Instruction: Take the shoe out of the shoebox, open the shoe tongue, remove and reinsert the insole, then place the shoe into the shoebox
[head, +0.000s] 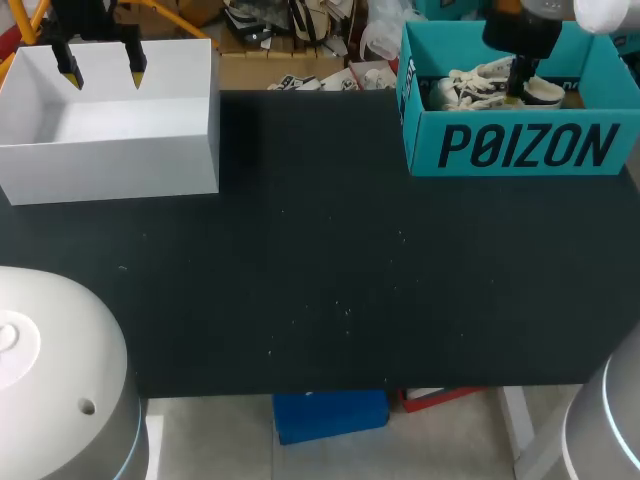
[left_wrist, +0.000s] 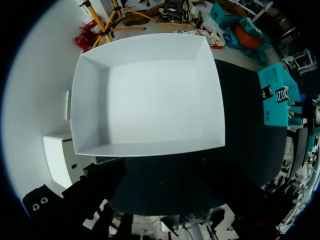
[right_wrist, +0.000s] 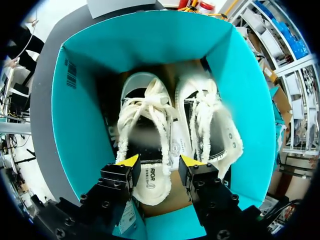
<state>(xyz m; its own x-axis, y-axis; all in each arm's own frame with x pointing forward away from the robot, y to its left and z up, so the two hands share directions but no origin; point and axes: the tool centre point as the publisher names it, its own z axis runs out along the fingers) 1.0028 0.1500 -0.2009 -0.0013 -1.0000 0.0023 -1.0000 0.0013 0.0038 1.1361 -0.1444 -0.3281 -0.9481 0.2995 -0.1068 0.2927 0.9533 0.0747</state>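
Right gripper (right_wrist: 160, 161), unclenched, over cream canvas shoe (right_wrist: 147, 120) in teal cardboard shoebox (right_wrist: 85, 135); left gripper (head: 104, 72), released, above white box (head: 110, 165).

You see left gripper (head: 103, 73): black fingers, pointed yellow tips. Right gripper (right_wrist: 160, 162): blocky black fingers, yellow wedge tips, dark socket screws on each block. Left arm (head: 50, 370): rounded white-grey shell, one small hole, round cap. Right arm (head: 603, 432): same pale shell, black wrist section. In your left wrist view, black bracket (left_wrist: 37, 206) with two cross-head screws.
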